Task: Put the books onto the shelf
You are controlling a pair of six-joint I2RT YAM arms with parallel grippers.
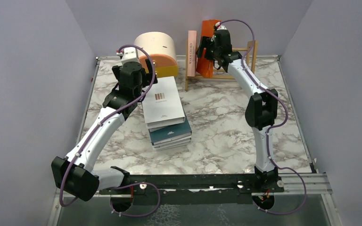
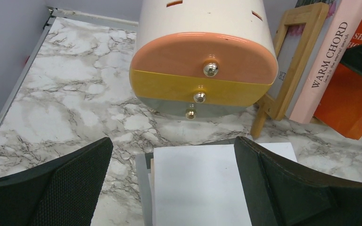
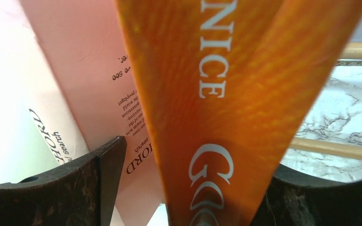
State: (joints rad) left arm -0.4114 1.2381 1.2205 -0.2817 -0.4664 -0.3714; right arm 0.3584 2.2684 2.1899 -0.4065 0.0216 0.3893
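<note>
Shelf (image 1: 253, 49) is set at the far edge of the table (image 1: 226, 132), right of centre, with a drawer box (image 1: 158, 47) just beside it on the left. Two books are seen in the shelf: a pink book (image 1: 191, 52) stands upright at the left end, and an orange book (image 1: 205, 68) is tilted beside it, its top leaning right. The right claw (image 1: 207, 52) is placed at the orange book; in the wrist view the spine (image 3: 217, 94) is seen between parted jaws, with a gap showing on the pink book's (image 3: 99, 70) side, so no clamp is noted. A shelf rail (image 3: 334, 148) is seen behind. A stack (image 1: 167, 117) of the other books is laid flat near the table's middle, white book (image 1: 162, 101) uppermost, teal book (image 1: 172, 133) lower down. The left claw (image 1: 141, 89) is held over the stack's far end, spread wide, nothing gripped; the white book (image 2: 198, 183) is seen below and between its fingers (image 2: 70, 183).
</note>
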